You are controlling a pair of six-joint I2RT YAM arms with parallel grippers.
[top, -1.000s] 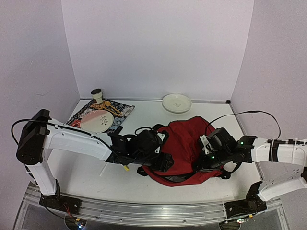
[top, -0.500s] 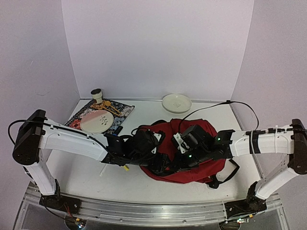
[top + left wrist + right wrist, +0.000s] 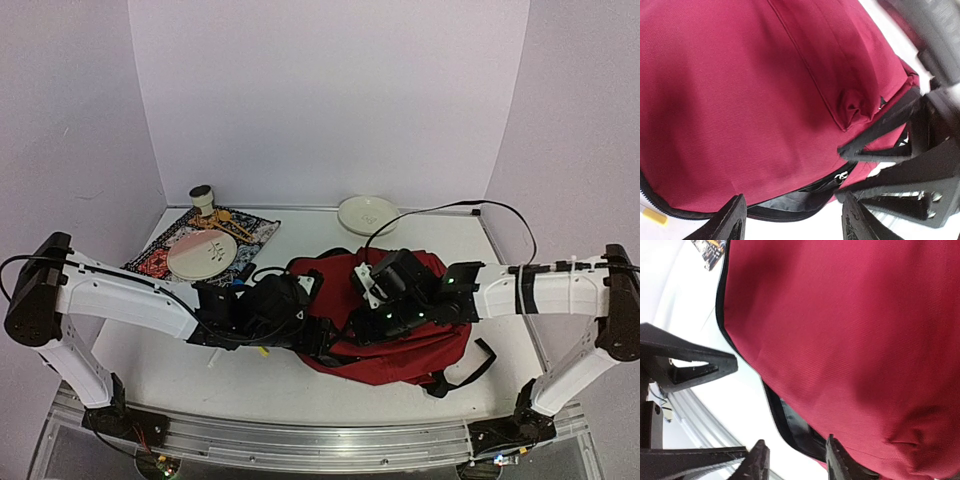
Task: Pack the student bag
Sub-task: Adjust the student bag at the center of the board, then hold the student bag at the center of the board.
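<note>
The dark-red student bag (image 3: 410,335) lies flat in the middle of the table. It fills the left wrist view (image 3: 740,90) and the right wrist view (image 3: 855,325). Its black zipper gapes at the near-left edge and shows dark lining (image 3: 790,202) (image 3: 802,432). A metal zipper pull (image 3: 841,175) hangs at one end of the gap. My left gripper (image 3: 322,345) (image 3: 795,222) is open, its jaws standing either side of the gap. My right gripper (image 3: 350,330) (image 3: 796,462) is open at the same edge. The two face each other closely.
A patterned mat (image 3: 255,232) at the back left holds a white plate (image 3: 202,253) and a gold utensil (image 3: 228,220). A small cup (image 3: 202,195) stands behind it. A white bowl (image 3: 368,214) sits at the back. A small yellow item (image 3: 262,351) lies under the left arm.
My right arm has swung left across the bag until its gripper meets the left one. The bag has kept about the same shape. My left arm has drawn slightly left.
</note>
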